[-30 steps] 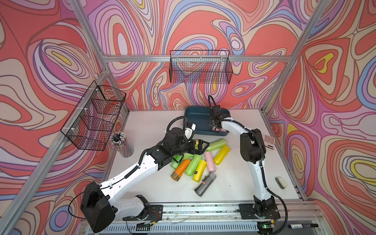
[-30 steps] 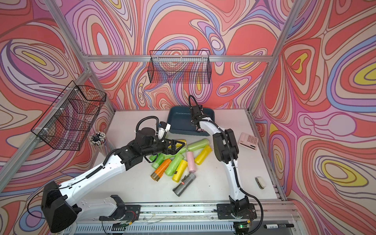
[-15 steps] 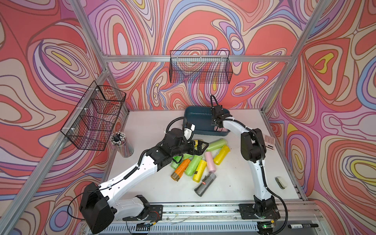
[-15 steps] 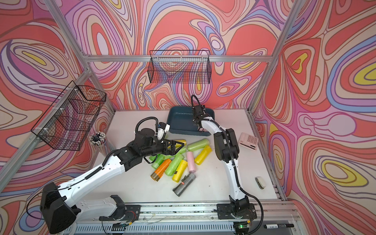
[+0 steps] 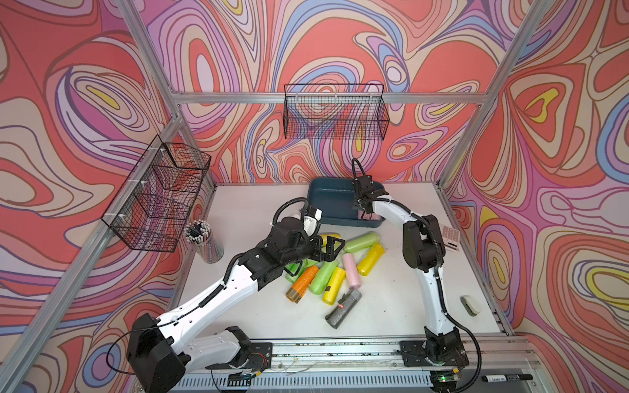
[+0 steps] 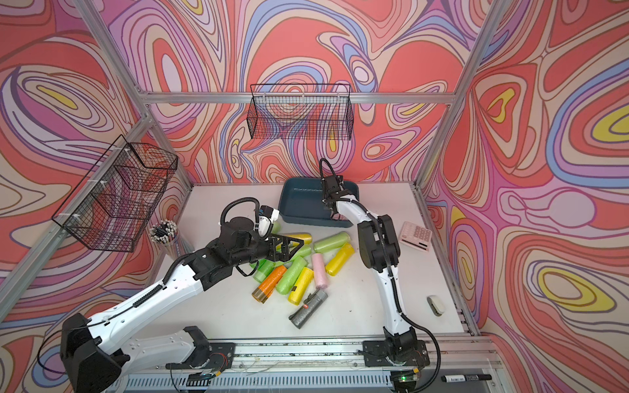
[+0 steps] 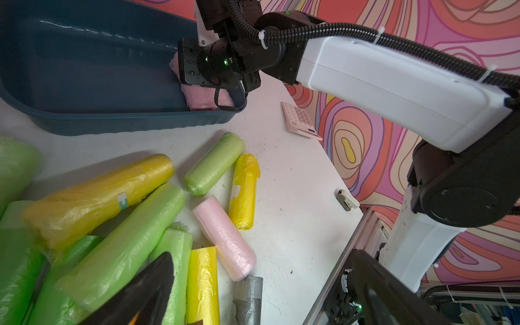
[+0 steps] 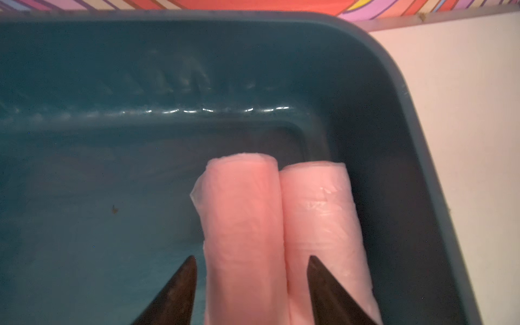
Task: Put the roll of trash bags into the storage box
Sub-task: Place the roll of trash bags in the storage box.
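Roll of trash bags (image 8: 242, 230): in storage box (image 8: 112, 84), 4 o'clock corner, touching second pink roll (image 8: 318, 211).
Right gripper (image 8: 251, 257) jaws spread astride it; my tip may snag film on lifting out. Left gripper (image 5: 332, 250) spread, empty.

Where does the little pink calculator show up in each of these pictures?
In a top view: the pink calculator sits right of the right arm, partly hidden by its elbow.
In a top view: the calculator lies fully visible, right of that arm.
Left wrist: just past the storage box's corner.
Right wrist: not in it.
Shared landmark: the storage box.
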You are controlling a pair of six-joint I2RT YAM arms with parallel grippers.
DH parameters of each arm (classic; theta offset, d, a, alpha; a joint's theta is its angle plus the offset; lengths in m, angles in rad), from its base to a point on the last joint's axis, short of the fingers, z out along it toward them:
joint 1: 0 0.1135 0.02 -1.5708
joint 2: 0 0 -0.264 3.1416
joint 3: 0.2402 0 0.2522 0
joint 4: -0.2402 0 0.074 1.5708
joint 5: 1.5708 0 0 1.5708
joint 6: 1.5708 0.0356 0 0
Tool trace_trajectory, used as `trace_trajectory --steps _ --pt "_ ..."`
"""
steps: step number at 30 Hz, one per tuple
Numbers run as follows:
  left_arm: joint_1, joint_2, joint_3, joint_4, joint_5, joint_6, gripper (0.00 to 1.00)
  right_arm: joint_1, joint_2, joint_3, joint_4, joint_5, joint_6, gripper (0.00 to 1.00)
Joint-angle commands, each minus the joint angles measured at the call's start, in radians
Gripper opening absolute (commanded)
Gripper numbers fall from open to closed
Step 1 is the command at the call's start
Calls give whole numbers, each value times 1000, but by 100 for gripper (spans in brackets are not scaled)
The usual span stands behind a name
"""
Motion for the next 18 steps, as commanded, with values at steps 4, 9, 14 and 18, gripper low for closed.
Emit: trace_trajectory --steps 4,9,14,18 --pt "-2 -30 -13 -59 -63 42 100 -4 -101 17 -14 -20 6 79" --pt "-3 -40 -15 -73 -99 59 100 -4 -198 -25 -15 -56 -2 92" --pt "-3 -34 -5 -83 -117 76 100 -5 -328 -136 -3 -107 11 98" --pt "-3 -26 -9 -84 -123 80 100 -4 -467 -279 23 -144 19 98"
